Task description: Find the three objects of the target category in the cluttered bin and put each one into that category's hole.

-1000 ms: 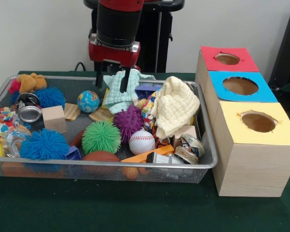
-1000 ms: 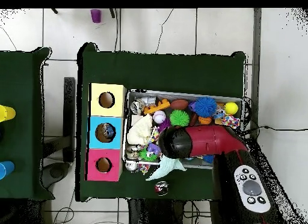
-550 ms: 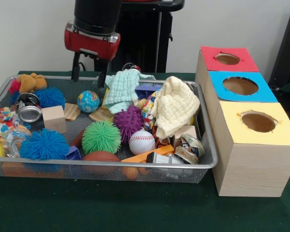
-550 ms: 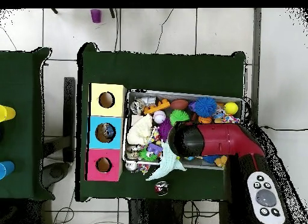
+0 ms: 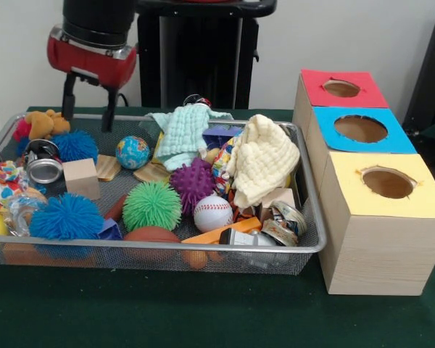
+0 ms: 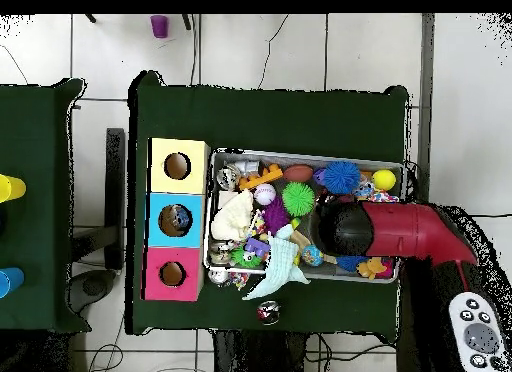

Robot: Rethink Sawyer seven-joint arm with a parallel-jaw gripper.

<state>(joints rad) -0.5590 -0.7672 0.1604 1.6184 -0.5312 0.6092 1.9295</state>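
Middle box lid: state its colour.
Blue; the middle box lid shows best in the front view.

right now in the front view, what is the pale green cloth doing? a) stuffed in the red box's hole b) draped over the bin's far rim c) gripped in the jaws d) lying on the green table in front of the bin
b: the pale green cloth hangs over the far rim of the wire bin, while the gripper stands open and empty off to the side.

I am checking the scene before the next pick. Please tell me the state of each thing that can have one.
Gripper: jaws open, empty, above the bin's far left end.
Mint cloth: draped over the bin's far rim.
Yellow cloth: heaped on the toys.
Can: lying on its side.
Three holes: uncovered.
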